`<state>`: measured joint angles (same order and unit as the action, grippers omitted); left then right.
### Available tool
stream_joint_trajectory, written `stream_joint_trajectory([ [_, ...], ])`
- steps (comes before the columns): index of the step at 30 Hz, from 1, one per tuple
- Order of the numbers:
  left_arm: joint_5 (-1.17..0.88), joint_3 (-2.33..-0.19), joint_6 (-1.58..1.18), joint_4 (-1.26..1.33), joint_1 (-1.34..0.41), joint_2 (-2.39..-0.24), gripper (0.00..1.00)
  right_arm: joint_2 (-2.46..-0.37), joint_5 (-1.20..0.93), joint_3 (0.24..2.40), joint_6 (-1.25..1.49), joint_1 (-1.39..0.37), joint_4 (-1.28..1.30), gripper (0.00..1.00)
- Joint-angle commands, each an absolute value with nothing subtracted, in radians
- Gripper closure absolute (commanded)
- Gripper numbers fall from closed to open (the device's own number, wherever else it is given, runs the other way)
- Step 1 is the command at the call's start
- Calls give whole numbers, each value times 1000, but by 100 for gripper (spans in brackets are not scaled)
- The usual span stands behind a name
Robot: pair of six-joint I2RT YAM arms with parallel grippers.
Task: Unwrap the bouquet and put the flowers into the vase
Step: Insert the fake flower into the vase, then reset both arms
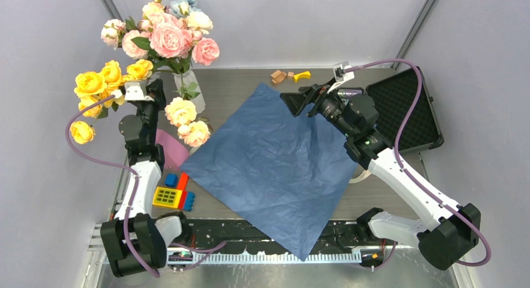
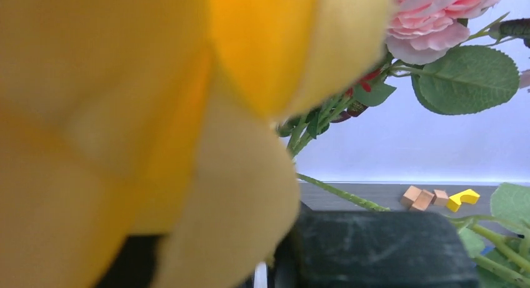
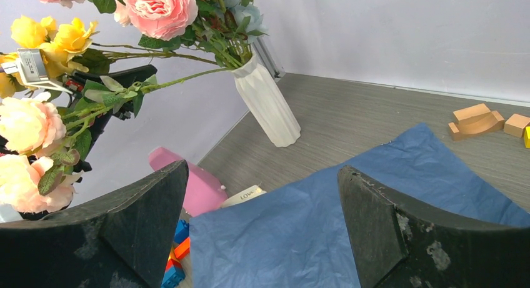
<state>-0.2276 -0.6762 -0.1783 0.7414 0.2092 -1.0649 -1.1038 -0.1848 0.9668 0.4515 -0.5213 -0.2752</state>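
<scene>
top view, left claw: the left claw point(image 1: 136, 93) is standing raised at the far left, pinched shut on the stems of the flowers point(image 1: 92, 85).
top view, flowers: yellow heads are hanging out to the left of that claw; cream and pink heads are sitting to its right, just beside the vase point(image 1: 187, 88).
top view, vase: it is standing upright at the far left of the surface point(image 1: 240, 88), carrying the big pink blooms point(image 1: 167, 39).
top view, paper wrap: the paper wrap point(image 1: 275, 169) is lying spread flat mid-surface, dark blue side up, its near corner reaching over the near edge.
top view, right claw: the right claw point(image 1: 299, 102) is hovering wide open over the wrap's far corner, holding nothing.
top view, rest: a black case point(image 1: 406, 110) is lying open at the right; wooden blocks point(image 1: 279, 76) and a yellow block point(image 1: 302, 76) are sitting at the far edge; a pink cone block point(image 1: 172, 147) and toy bricks point(image 1: 172, 191) are lying by the left arm.
left wrist view: a blurred yellow rose is filling most of the frame, hiding the grip.
right wrist view: both fingers are standing far apart, nothing between them, above the blue wrap; thin stems are reaching from the left claw towards the vase's mouth.
</scene>
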Motion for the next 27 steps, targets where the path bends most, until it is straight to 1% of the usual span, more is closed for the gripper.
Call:
stream_joint_trajectory([
  [1,-192,-696,-198,724,207,-1022,87,-1073,-179,971,451,-517,-300,5],
  [3,-182,-698,-208,679,207,-996,74,-1071,-179,971,451,-517,-298,5],
  [6,-183,-690,-221,631,207,-953,58,-1069,-185,971,450,-517,-296,5],
  [9,-176,-683,-245,571,206,-896,50,-1065,-187,968,451,-517,-296,6],
  [22,-250,-725,-367,284,207,-746,40,-1052,-177,957,447,-517,-253,5],
  [27,-254,-773,-351,107,207,-680,36,-1042,-141,966,427,-517,-195,6],
])
